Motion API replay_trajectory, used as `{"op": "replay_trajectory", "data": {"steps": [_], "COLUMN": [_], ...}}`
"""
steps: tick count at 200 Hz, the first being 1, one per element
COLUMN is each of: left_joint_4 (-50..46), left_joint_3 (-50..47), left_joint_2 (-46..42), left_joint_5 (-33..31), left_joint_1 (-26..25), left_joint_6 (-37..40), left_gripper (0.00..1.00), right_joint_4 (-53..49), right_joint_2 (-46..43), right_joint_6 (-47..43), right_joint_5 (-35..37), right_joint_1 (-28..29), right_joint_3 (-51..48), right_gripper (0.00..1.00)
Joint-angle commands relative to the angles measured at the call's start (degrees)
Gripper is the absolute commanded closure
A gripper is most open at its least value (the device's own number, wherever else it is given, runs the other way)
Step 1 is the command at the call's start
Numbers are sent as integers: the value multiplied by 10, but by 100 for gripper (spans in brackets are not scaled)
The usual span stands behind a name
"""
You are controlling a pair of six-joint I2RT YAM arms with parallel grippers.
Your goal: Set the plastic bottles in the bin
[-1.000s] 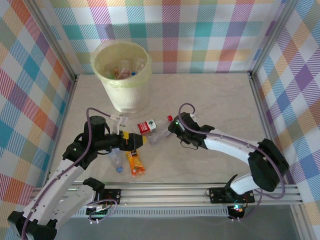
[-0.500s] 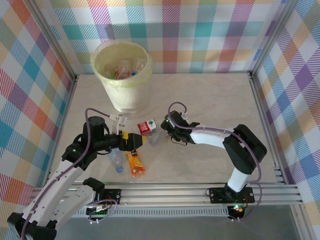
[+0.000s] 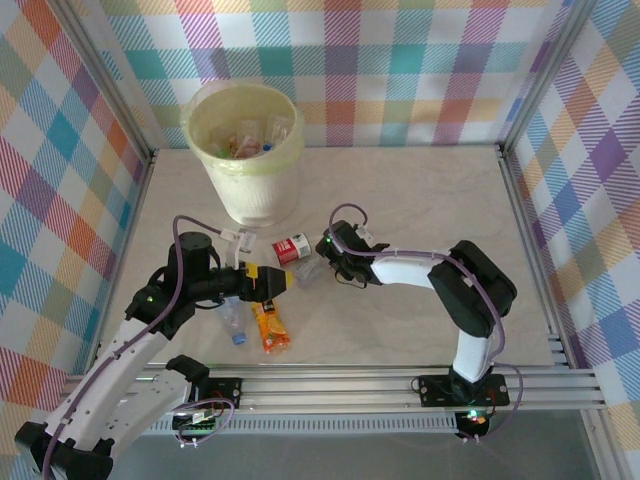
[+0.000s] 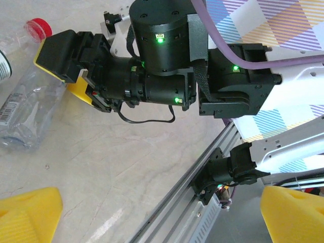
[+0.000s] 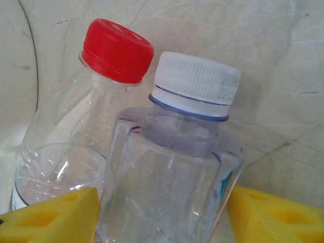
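Straddling a white-capped clear plastic bottle [image 5: 167,167], the right gripper [image 5: 161,215] had its yellow fingertips [image 5: 50,215] at either side of the bottle's body, apparently touching it, but I could not tell whether they were actually clamped on it. That bottle lay on the pale marbled tabletop [image 3: 420,210], touching a red-capped clear plastic bottle [image 5: 66,136] with a red label just beside it. Both sat near the middle of the table, nearer the arms than the large round pale-yellow translucent plastic bin [image 3: 250,200] and to its right. The bin stood upright toward the far left of the table, with several small bottles [image 3: 247,138] inside. Meanwhile the left gripper [image 3: 272,282] was spread wide with nothing between its yellow pads [image 4: 28,215], pointed at the same two bottles from the left and high above them. Nearer the arm bases, two more bottles lay side by side on the table: an orange-labelled plastic bottle [image 3: 268,328] and a clear bottle with a blue cap [image 3: 234,322], both under the left arm and apart from the bin.
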Motion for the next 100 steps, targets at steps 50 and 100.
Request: {"op": "replay_trajectory", "data": {"steps": [50,100], "left_joint_4": [-3,-31], "left_joint_3": [7,7], "left_joint_2": [9,20], "left_joint_5": [3,-29], "left_joint_1": [-10,-23], "left_joint_6": [-1,-6], "left_gripper": [0,0], "right_joint_4": [10,2], "right_joint_2": [21,-22], "right_joint_6": [-27,-97], "right_joint_5": [-12,-8], "right_joint_1": [-24,-38], "right_joint_3": [-5,-32], "right_gripper": [31,48]}}
